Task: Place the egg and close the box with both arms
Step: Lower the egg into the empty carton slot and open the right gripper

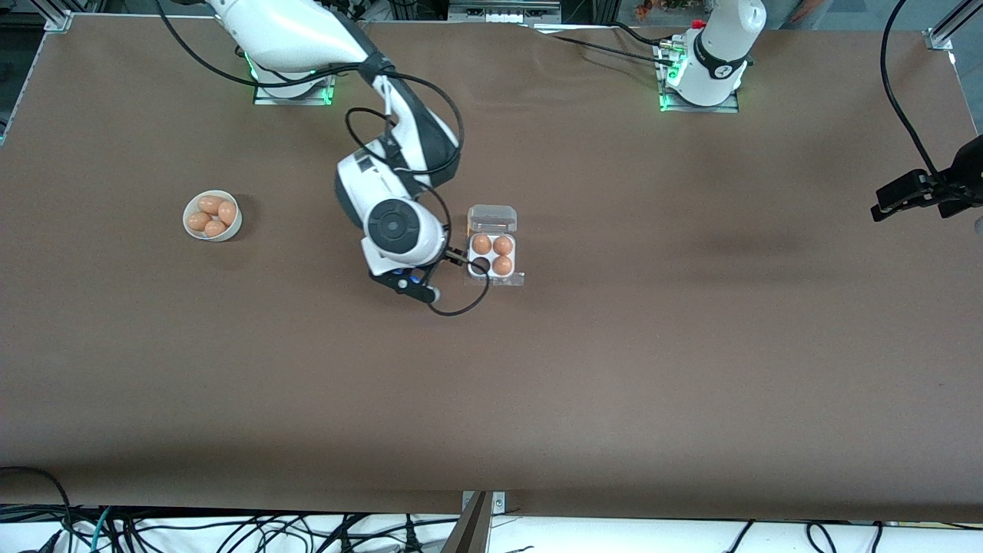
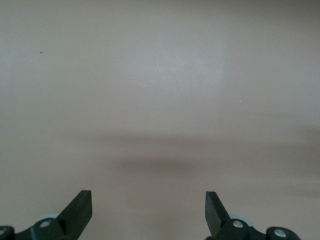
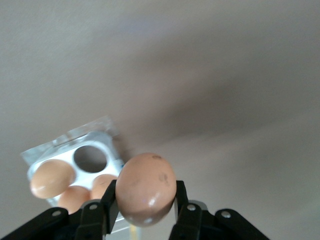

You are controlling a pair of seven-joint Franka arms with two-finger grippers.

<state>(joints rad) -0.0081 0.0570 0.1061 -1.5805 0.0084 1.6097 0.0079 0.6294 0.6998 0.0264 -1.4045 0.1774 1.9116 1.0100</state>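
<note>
Centrally, the box [image 1: 492, 256] lies lid-open on the brown worktop [image 1: 614, 346]; three of its four cells hold eggs, and the fourth cell, nearest the front camera toward the right arm's end, appears dark. Right pincer [image 3: 146, 207]: clamped on the egg [image 3: 146, 189], over bare worktop beside the box toward the right arm's end. In the front view the held egg is hidden by the right arm's wrist; the right wrist view cuts off part of the box and blurs it. Left pincer [image 2: 148, 212]: jaws spread wide, gripping nothing, over bare worktop well apart from the box toward the left arm's end; this arm waits. White bowl [image 1: 213, 216]: holds several more eggs, well apart from the box toward the right arm's end
</note>
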